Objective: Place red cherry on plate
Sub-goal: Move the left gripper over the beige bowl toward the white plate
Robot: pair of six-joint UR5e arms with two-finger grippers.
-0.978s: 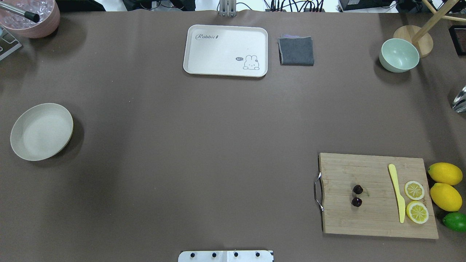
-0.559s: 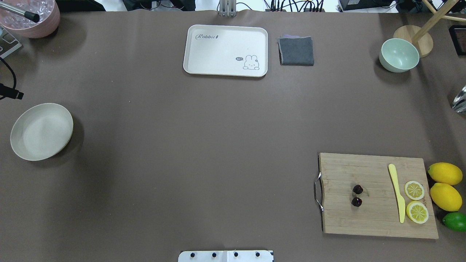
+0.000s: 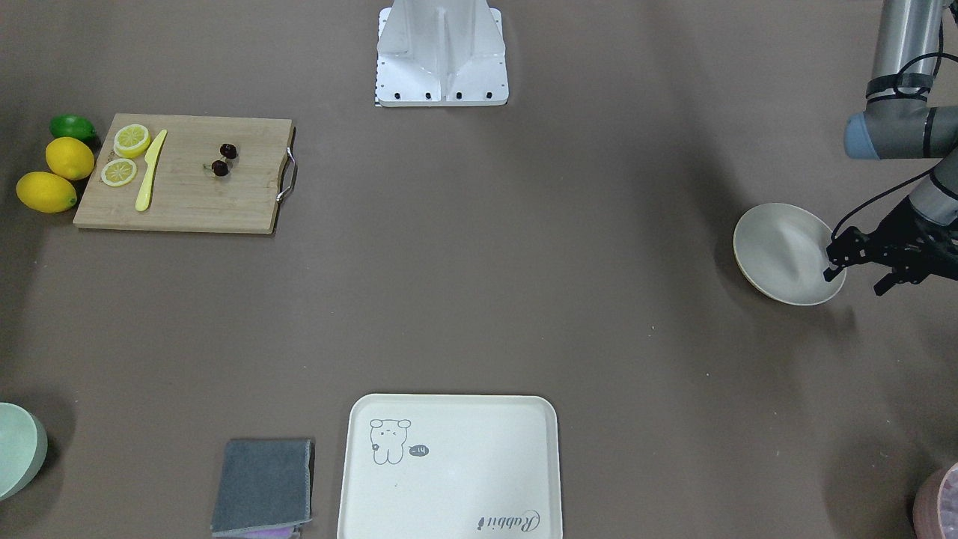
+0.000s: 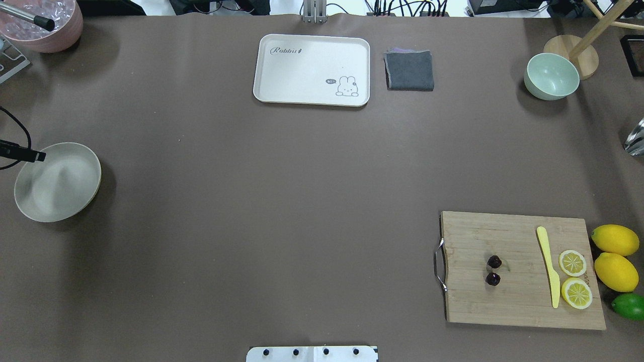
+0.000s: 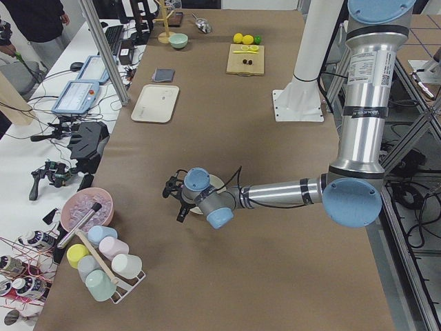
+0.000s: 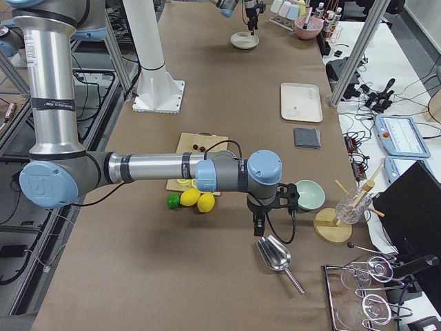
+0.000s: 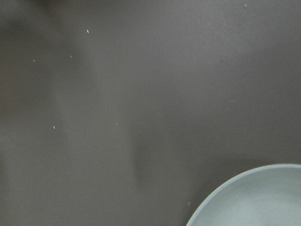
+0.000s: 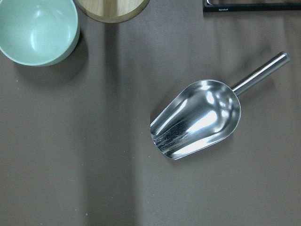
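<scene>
Two small dark red cherries [image 4: 494, 261] joined by pale stems lie on the wooden cutting board [image 4: 503, 301] at the near right; they also show in the front-facing view [image 3: 220, 168]. The round cream plate [image 4: 60, 186] sits at the table's left edge. My left gripper [image 3: 829, 263] hovers over the plate's [image 3: 778, 247] outer rim with its fingers apart and nothing between them. In the left wrist view only a piece of the plate rim [image 7: 254, 197] shows. My right gripper [image 6: 275, 200] appears only in the exterior right view, far from the cherries, and it is open and empty.
On the board lie a yellow knife [image 4: 548, 266] and two lemon slices [image 4: 572, 263]; two lemons [image 4: 615, 240] and a lime [image 4: 629, 305] sit beside it. A rabbit tray [image 4: 312, 69], grey cloth [image 4: 409, 70] and green bowl [image 4: 552, 75] line the far side. A metal scoop [image 8: 197, 120] lies below the right wrist.
Part of the left arm with its cable has come in from the left edge and moved down to the plate's rim, shading the plate. The cherries have not moved.
</scene>
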